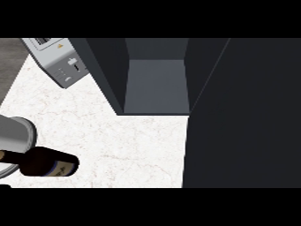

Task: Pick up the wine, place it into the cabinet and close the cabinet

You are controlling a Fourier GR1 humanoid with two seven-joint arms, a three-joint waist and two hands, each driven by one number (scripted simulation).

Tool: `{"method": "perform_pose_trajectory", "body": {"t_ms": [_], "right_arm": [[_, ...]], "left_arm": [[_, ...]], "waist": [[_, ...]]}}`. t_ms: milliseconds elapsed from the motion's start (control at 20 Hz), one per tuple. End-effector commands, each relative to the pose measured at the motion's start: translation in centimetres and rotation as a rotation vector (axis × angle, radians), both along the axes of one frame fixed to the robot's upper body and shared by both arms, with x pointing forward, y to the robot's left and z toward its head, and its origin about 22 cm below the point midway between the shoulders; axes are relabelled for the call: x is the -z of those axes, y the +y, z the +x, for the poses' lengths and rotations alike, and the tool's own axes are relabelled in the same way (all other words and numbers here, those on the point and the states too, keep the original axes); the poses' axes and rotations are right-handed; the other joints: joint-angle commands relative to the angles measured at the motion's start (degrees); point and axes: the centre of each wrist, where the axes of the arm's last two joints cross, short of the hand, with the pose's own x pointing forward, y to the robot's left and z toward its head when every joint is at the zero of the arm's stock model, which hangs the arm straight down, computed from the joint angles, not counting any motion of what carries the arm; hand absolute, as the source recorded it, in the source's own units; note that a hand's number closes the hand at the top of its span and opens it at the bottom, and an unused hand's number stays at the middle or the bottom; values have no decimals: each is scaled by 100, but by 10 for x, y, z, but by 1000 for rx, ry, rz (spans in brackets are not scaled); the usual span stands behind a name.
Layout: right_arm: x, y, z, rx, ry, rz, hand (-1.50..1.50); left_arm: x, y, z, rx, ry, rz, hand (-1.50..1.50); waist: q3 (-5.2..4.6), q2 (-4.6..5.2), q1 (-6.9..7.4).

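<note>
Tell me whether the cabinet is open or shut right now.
Open. The cabinet shows its grey inside, with its dark door swung out at the right. The wine bottle is outside it, on the counter.

Edges crop the toaster, the cabinet and, perhaps, a pot.

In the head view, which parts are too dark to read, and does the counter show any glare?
Head view: the counter is evenly bright, with no glare; the open cabinet is dim grey inside; the dark panel to its right shows no detail; the wine bottle is nearly black, only its cork and label standing out.
</note>
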Motion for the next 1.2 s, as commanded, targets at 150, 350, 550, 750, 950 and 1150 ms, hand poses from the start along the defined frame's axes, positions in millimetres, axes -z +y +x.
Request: {"method": "perform_pose_trajectory", "body": {"t_ms": [150, 350, 550, 750, 950, 1150], "right_arm": [[-1, 5, -15, -29, -24, 32, -150], [8, -2, -16, -25, -7, 38, -150], [-1, 3, -11, -9, -10, 12, -150], [6, 2, -15, -30, -12, 18, -150], [-2, 15, -15, -30, -13, 14, -150], [6, 10, -10, -37, -6, -1, -150]], "left_arm": [[32, 20, -16, -8, 53, 14, -150], [31, 42, -9, -20, 70, 33, -150], [78, 30, -30, -31, 68, 22, -150], [89, 38, -12, -26, 105, 19, -150], [106, 32, -3, -18, 121, 49, -150], [130, 54, -26, -13, 127, 31, -150]], "waist": [[1, -3, -9], [2, -2, -19], [-1, -2, 6], [1, 1, -20], [0, 1, -21], [0, 0, -14]]}}
